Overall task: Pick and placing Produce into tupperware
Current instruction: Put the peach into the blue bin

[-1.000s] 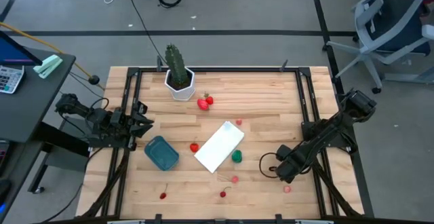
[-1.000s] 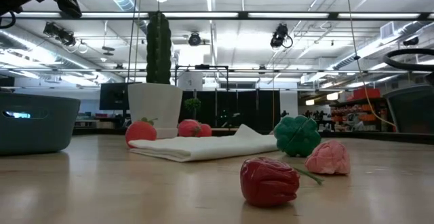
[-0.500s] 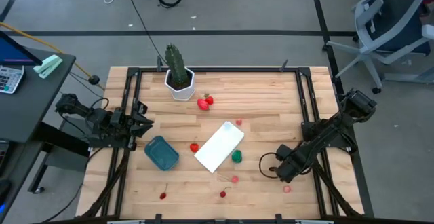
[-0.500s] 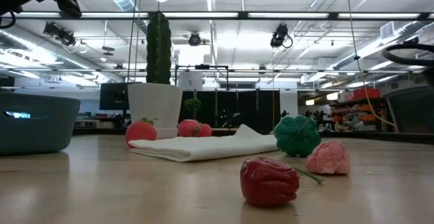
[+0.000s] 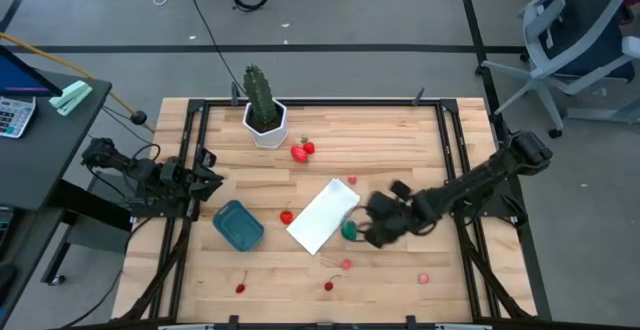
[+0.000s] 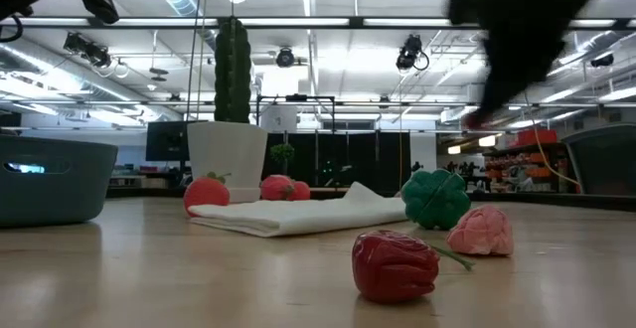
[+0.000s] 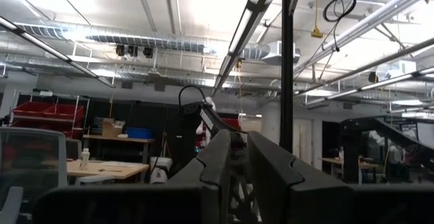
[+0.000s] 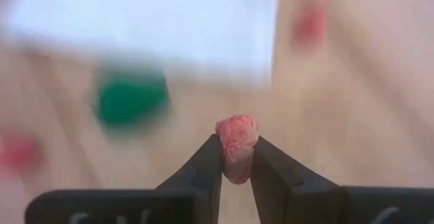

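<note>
Since a second ago my right arm has swung from the table's right side in toward the middle, and the right gripper [image 5: 365, 232] now hangs just beside the green piece [image 5: 348, 231], near the white flat panel [image 5: 323, 216]. On the right wrist view its two fingers [image 8: 207, 166] are pinching a pinkish ball [image 8: 236, 136] between their tips, lifted off the wood. My left gripper [image 5: 212, 182] waits at the table's left edge beside the teal tupperware [image 5: 238, 225], its fingers [image 7: 218, 161] pressed close together with only a thin slit between them and nothing in them. I see two red strawberries [image 5: 302, 150] near the cactus pot [image 5: 265, 125], a red piece [image 5: 287, 217] between the tub and the panel, another pinkish ball [image 5: 346, 264] and small red cherries [image 5: 329, 286] toward the near edge. I can't make out any fruit inside the tub.
</note>
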